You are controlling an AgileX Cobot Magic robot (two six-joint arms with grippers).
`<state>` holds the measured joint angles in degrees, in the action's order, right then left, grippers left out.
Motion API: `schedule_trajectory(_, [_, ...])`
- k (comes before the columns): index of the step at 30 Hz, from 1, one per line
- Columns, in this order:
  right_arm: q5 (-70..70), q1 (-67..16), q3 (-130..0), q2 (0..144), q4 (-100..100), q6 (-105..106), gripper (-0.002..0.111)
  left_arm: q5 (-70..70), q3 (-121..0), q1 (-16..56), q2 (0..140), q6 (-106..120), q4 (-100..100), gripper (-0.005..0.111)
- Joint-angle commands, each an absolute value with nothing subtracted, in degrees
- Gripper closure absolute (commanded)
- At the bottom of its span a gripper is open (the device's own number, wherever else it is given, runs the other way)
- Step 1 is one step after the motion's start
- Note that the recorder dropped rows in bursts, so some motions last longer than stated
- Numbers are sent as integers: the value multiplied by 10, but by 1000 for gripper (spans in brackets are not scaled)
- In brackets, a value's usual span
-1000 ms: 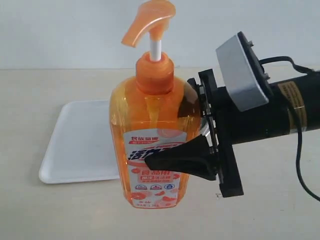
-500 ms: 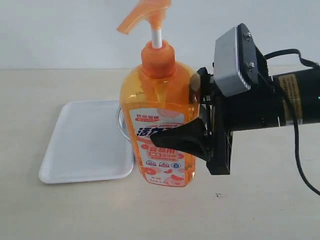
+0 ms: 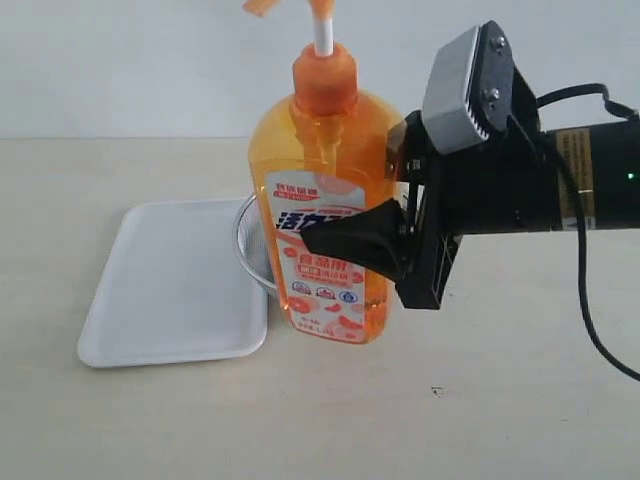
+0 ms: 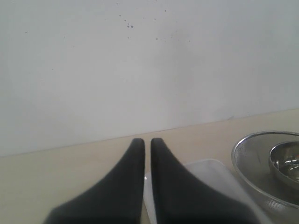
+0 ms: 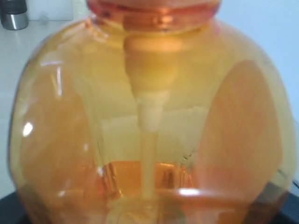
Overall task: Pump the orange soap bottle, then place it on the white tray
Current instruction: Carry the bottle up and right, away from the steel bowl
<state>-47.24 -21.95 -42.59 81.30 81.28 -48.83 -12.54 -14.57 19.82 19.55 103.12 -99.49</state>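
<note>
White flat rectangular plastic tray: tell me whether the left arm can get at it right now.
Probably yes. The flat white plastic tray lies just past the shut left gripper with nothing between them; the round steel mesh strainer sits beside it.

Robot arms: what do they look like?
The right arm is a black tube with a yellowish label, a small green light, a black cable looping beneath and a grey box-shaped camera on top. Its fingers are black tapering wedges, as on the left gripper.
</note>
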Motion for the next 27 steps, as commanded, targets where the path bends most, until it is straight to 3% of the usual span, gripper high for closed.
schedule_trajectory(1, [-457, -219, -441, 798, 760, -489, 108, -119, -144, 201, 192, 1026, -999, 102])
schedule_trajectory(27, [-193, -219, -441, 766, 597, -443, 108, -118, -144, 201, 192, 1026, -999, 102])
